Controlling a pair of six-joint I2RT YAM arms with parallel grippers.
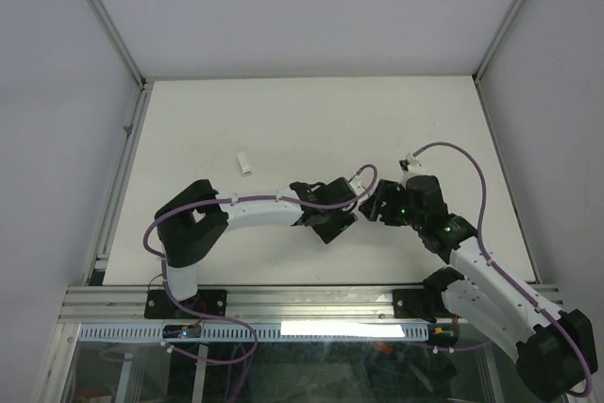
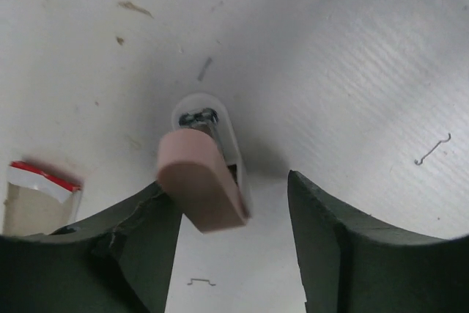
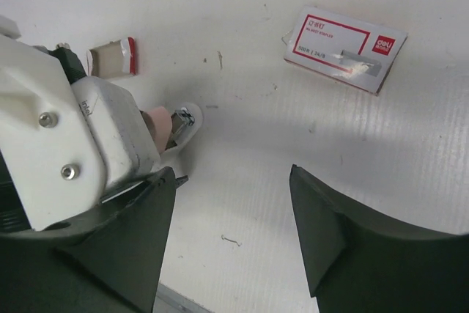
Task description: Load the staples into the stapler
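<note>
The light is bright and diffuse, and the white table [image 1: 311,120] looks nearly washed out in the top view. In the left wrist view a soft grey shadow surrounds the stapler [image 2: 203,181]. Its pink top is blurred, but the table surface behind the stapler is sharp.

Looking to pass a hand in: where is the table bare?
Bare: the far half of the table, beyond the white piece; also the patch between the box and the right gripper. Crowded: around the stapler, where the left gripper sits beside the right, with a stray staple nearby.
</note>
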